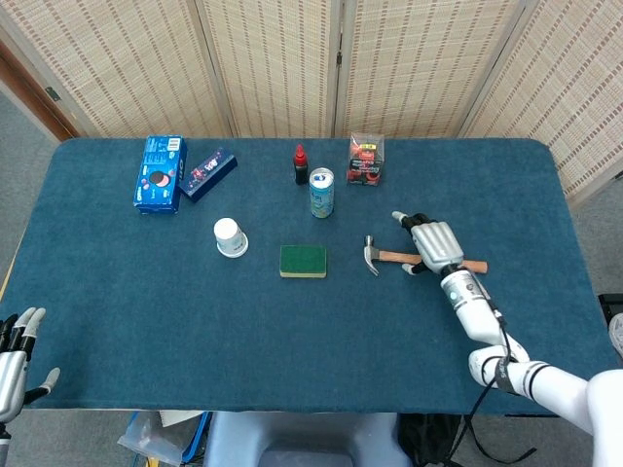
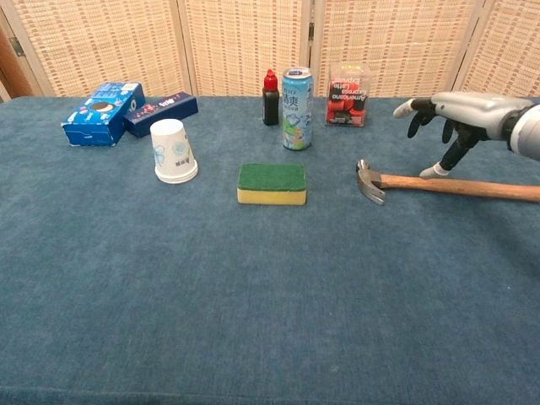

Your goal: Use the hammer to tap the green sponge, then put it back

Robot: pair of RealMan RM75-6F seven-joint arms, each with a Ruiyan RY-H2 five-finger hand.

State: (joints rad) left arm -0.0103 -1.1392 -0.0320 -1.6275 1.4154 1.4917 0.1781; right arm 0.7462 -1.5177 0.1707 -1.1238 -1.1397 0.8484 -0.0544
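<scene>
The hammer (image 1: 409, 259) (image 2: 439, 185) lies flat on the blue table, metal head toward the sponge, wooden handle pointing right. The green sponge (image 1: 303, 261) (image 2: 271, 183) with its yellow underside sits at the table's middle, left of the hammer head and apart from it. My right hand (image 1: 433, 243) (image 2: 456, 116) hovers just above the handle with its fingers spread and nothing in them; one fingertip reaches down close to the handle. My left hand (image 1: 14, 352) is at the near left edge of the table, fingers apart, empty.
Behind the sponge stand a drink can (image 1: 321, 192) (image 2: 296, 109), a small red-capped bottle (image 1: 301, 164) (image 2: 270, 98) and a clear box of red items (image 1: 366, 160) (image 2: 348, 83). A white paper cup (image 1: 230, 236) (image 2: 173, 151) stands upside down at left, with two blue boxes (image 1: 161, 173) (image 2: 103, 101) behind it.
</scene>
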